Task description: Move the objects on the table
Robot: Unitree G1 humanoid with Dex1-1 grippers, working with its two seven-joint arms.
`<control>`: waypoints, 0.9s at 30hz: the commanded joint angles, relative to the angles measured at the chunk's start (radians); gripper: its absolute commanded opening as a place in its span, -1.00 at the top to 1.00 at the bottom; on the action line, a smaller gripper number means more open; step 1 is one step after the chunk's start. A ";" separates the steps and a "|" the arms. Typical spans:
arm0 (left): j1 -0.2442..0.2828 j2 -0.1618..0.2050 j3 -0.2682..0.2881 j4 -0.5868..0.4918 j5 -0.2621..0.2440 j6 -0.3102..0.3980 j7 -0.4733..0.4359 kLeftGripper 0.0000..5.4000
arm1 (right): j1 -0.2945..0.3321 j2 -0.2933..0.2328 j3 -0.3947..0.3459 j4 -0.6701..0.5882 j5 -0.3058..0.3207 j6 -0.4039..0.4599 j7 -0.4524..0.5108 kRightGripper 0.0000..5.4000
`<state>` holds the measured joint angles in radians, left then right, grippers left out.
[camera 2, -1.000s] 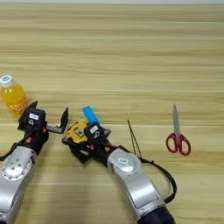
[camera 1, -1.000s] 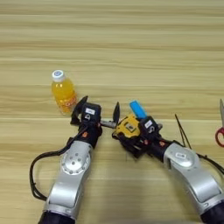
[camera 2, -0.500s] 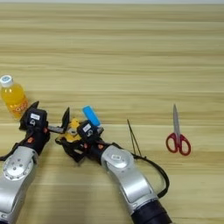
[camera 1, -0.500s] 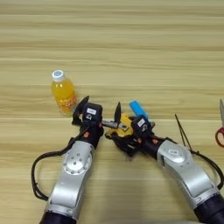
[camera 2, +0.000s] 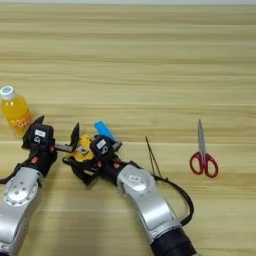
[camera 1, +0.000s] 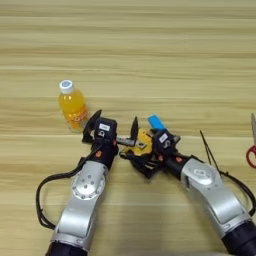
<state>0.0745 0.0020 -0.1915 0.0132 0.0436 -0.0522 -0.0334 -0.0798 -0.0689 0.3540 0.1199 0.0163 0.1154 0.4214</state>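
Right pincer [camera 1: 142, 159] carried tape measure [camera 1: 141, 146] leftward | left pincer [camera 1: 114, 131] apparently open

Bottle [camera 1: 73, 106] and blue block [camera 1: 156, 122] crowd both claws (far table [camera 1: 150, 45] lies bare).

Robot lab test bench: bare plank table [camera 1: 150, 45], assorted props.

No text, brand or number can be read anywhere — the orange-juice bottle [camera 1: 73, 106] bears a label, but its print is too small to make out, and the small white stickers on the two wrists show nothing legible.
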 commanded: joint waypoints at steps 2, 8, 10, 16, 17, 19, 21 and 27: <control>-0.002 -0.004 -0.004 0.010 0.019 -0.005 0.003 -1.00 | -0.002 0.001 -0.015 -0.036 0.008 -0.021 0.003 -0.99; -0.002 -0.005 -0.004 0.012 0.021 -0.007 0.006 -1.00 | 0.001 -0.006 -0.028 -0.072 0.014 -0.029 0.006 -0.99; -0.003 -0.005 -0.003 0.012 0.020 -0.008 0.007 -1.00 | -0.004 -0.012 -0.037 -0.080 0.013 -0.029 0.003 -0.99; -0.003 -0.005 -0.001 0.012 0.018 -0.012 0.006 -1.00 | -0.014 -0.016 -0.072 -0.087 0.020 -0.026 -0.002 -0.99; -0.003 -0.005 0.000 0.012 0.018 -0.012 0.006 -1.00 | -0.015 -0.017 -0.077 -0.088 0.020 -0.024 -0.003 -0.99; -0.002 -0.006 0.000 0.010 0.017 -0.014 0.005 -1.00 | -0.017 -0.021 -0.088 -0.088 0.014 -0.022 -0.009 -0.99; -0.002 -0.006 0.002 0.007 0.015 -0.017 0.005 -1.00 | -0.021 -0.026 -0.106 -0.081 0.013 -0.019 -0.015 -0.99; -0.002 -0.009 0.002 -0.007 0.009 -0.041 0.001 -1.00 | -0.047 -0.046 -0.169 -0.054 0.014 -0.020 -0.041 -0.99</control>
<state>0.0716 -0.0042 -0.1888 0.0133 0.0430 -0.0834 -0.0305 -0.1033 -0.1091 0.2109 0.0516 0.0244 0.0957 0.3989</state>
